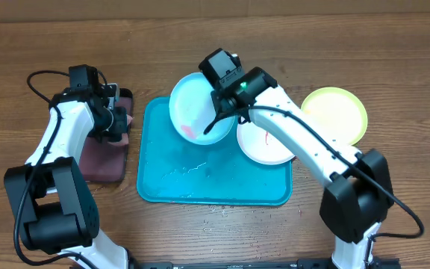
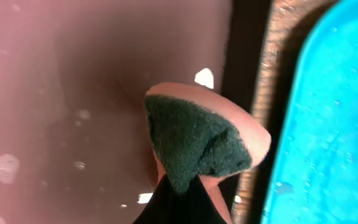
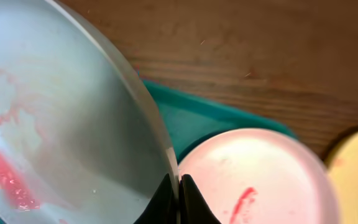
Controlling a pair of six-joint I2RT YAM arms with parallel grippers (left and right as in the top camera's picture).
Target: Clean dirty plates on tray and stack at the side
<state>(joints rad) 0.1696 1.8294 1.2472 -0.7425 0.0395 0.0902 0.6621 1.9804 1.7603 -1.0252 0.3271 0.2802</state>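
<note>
Clamped narrowly on the right rim of the light blue plate (image 1: 192, 104), the right tool (image 3: 179, 186) was seen with its two fingertips pressed onto the thin edge from both sides. That plate was held over the far left part of the tray (image 1: 200, 175) and appeared tilted rather than flat, its dished face turned upward. Red smears were visible on its near side. Which edge was raised could not be told with certainty.

The tray was laid on the counter (image 1: 394, 90) with its long axis running left to right, and wet patches were seen on its floor. The white plate (image 1: 263, 146) was lying flat at the tray's far right corner, reaching the right rim, with a red streak at its centre. The yellow-green plate (image 1: 338, 112) was set flat on the counter just beside it, right of the tray.

The left tool (image 1: 120, 119) was closed on a sponge (image 2: 197, 140), whose dark green scouring face was turned toward the wrist camera. It was held over the right side of the small tray (image 1: 99, 168), left of the tray and apart from it.
</note>
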